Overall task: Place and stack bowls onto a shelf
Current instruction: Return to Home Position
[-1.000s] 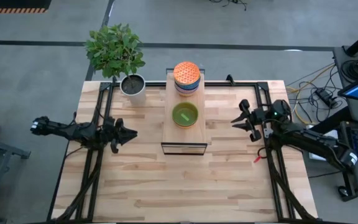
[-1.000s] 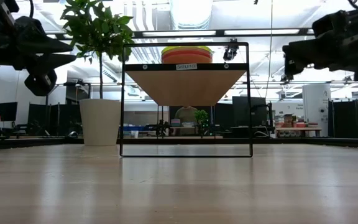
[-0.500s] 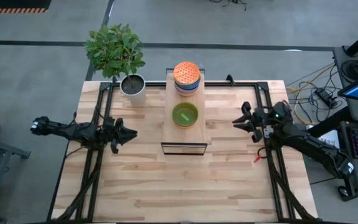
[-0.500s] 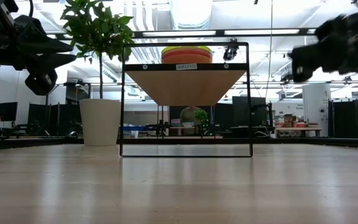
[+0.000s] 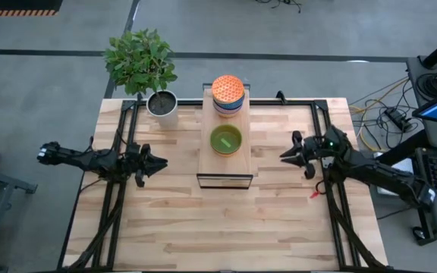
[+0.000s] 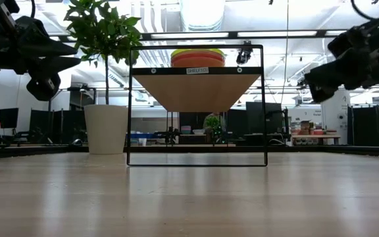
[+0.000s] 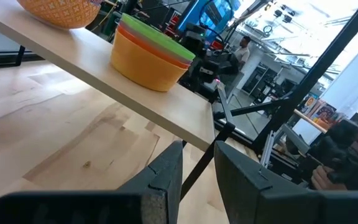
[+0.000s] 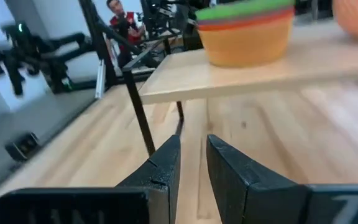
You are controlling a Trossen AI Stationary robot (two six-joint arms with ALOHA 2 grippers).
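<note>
Toward the table's (image 5: pixel 203 227) left and right edges, the left gripper (image 5: pixel 154 162) and right gripper (image 5: pixel 288 155) hover empty, fingers narrowly apart. Between them the shelf (image 5: pixel 226 165) reaches the far edge, carrying a green-topped bowl stack (image 5: pixel 226 140), then an orange-topped bowl stack (image 5: pixel 227 89). Stacking looks finished; the next move is probably just tucking both arms home.

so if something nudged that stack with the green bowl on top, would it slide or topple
Likely slides as one: the stack looks squat and tightly nested. The shelf looks smooth, so probably little grip.
</note>
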